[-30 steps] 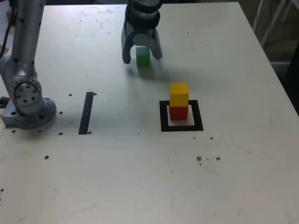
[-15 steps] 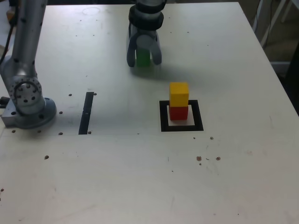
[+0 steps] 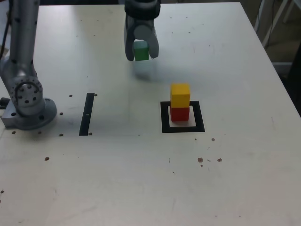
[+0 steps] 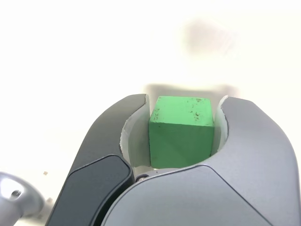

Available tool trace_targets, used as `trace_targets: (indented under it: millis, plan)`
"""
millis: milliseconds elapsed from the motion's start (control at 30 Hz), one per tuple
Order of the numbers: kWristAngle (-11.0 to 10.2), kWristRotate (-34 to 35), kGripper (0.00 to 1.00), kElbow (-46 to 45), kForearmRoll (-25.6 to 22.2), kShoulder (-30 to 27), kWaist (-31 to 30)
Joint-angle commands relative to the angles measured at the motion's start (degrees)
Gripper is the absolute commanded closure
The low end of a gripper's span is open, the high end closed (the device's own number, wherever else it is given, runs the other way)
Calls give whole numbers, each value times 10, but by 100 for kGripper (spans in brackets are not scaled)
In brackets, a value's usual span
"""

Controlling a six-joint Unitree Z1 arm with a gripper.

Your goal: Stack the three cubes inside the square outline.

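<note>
A: With twelve at the top of the exterior view, where is the green cube (image 3: 141,51) seen?
B: At about eleven o'clock from the square outline (image 3: 201,117). It is held clear of the table (image 3: 108,174), and a soft shadow is cast on the surface below.
A: And how is the gripper (image 3: 142,57) set?
B: It is clamped on the green cube, which is flanked by a grey finger on each side.
A: How is that cube coloured?
B: In the wrist view two faces are shown: one bright, light green, marked with small dark specks, the other a deeper, plainer green. The edges are seen to be crisp.
A: What is found at the outline?
B: The red cube (image 3: 180,114) is stood inside it, deep red, with more of the pale centre left showing towards three o'clock. It is topped by the yellow cube (image 3: 180,95), whose upper face is lit golden and whose side is shaded orange. Their sides are nearly lined up.
A: And the outline itself?
B: It is formed in flat black.
</note>
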State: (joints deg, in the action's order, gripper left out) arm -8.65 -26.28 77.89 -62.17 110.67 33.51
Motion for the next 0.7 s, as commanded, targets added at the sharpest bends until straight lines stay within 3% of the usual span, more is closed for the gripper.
trace_targets:
  millis: [0,267,667]
  plan:
    - [7,-1,79,5,-9,-16,-4]
    - [50,7,80,38,-70,-67,-60]
    - [50,80,81,133,-170,-88,-195]
